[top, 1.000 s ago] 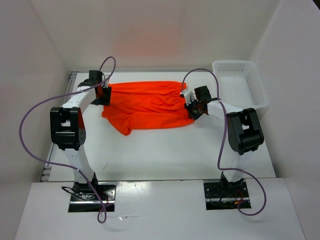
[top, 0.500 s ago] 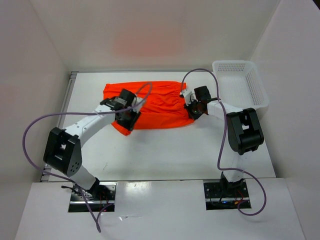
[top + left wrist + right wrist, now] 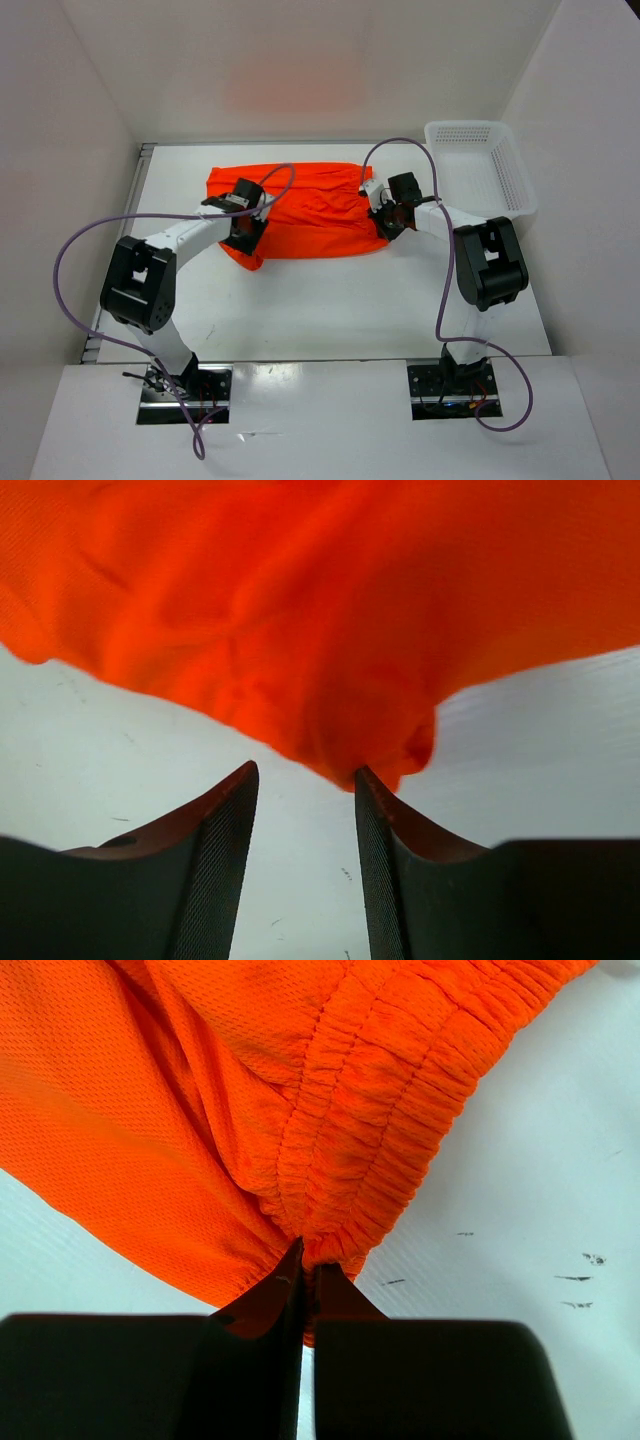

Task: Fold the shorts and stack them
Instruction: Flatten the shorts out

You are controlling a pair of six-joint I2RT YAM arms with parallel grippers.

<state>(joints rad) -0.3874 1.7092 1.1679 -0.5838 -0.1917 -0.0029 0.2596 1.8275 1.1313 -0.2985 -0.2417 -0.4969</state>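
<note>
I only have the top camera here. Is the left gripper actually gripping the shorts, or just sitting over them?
Observer: Not gripping. In the left wrist view the left gripper is open, and a bunched corner of the shorts sits at its fingertips, unclamped.
Operator: And the right side?
Observer: The right wrist view shows the right gripper shut on the gathered waistband, with the cloth pinched at its tips.
</note>
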